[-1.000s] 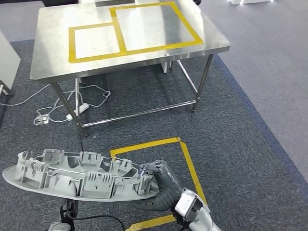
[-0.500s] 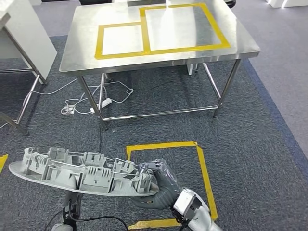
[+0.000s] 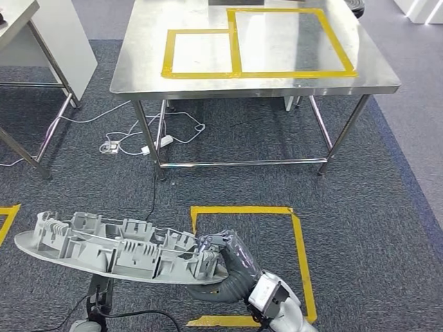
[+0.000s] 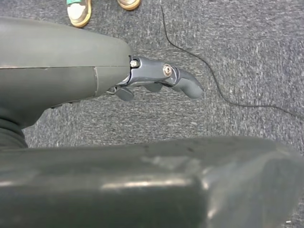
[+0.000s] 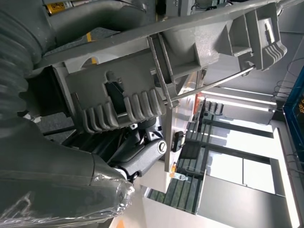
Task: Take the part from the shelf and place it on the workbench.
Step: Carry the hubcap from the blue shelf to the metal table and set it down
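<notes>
Low in head view, right hand (image 3: 230, 257) grasps end of grey part (image 3: 115, 247), held level above dark carpet (image 3: 365, 207). Left hand (image 4: 161, 78) holds nothing, fingers stretched out. Yellow tape square (image 3: 300, 242) on carpet. Beyond: steel workbench (image 3: 146, 62), taped rectangles on top, cables (image 3: 131, 142) beneath.

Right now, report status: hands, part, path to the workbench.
Right hand grips the grey part at one end. Left hand holds nothing. Workbench ahead, top bare; cables on the carpet beneath it.
</notes>
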### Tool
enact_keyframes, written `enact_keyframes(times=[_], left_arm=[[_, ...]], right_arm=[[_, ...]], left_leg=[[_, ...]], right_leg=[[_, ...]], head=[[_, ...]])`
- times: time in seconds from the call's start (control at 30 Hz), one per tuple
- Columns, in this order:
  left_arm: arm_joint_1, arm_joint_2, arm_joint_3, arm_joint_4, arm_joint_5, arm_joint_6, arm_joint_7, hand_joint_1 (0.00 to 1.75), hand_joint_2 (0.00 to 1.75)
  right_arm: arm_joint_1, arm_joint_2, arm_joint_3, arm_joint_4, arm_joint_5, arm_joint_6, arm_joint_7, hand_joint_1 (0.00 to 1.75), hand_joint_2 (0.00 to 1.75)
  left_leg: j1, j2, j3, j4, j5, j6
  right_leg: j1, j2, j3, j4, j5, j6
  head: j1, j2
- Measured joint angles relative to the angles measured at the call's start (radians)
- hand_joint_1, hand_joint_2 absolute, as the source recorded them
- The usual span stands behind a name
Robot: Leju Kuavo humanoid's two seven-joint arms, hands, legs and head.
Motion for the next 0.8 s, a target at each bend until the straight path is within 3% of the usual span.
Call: enact_keyframes(times=[0.17, 0.23, 0.8], left_arm=[[-0.001, 0.001, -0.004, 0.000, -0.007, 0.016, -0.015, 0.00, 0.00], [-0.001, 0.001, -0.005, 0.000, -0.007, 0.031, -0.032, 0.00, 0.00], [-0.002, 0.001, -0.022, 0.000, -0.007, 0.019, -0.067, 0.00, 0.00]], right_arm=[[0.000, 0.000, 0.002, 0.000, 0.000, -0.004, 0.000, 1.75, 1.75], [0.000, 0.000, 0.002, 0.000, 0.000, -0.007, 0.000, 1.75, 1.75], [0.001, 0.000, 0.003, -0.001, 0.000, -0.013, -0.001, 1.75, 1.75]], left_leg=[[-0.003, 0.000, -0.001, 0.001, 0.001, 0.009], [-0.003, 0.000, -0.002, 0.001, 0.002, 0.011], [0.000, 0.000, -0.002, 0.001, 0.006, 0.009]], right_leg=[[-0.003, 0.000, 0.002, -0.009, 0.006, 0.029], [-0.004, 0.000, 0.002, -0.009, 0.007, 0.035], [-0.001, 0.000, -0.003, -0.003, 0.009, 0.037]], head=[[-0.001, 0.000], [-0.001, 0.000], [-0.001, 0.000]])
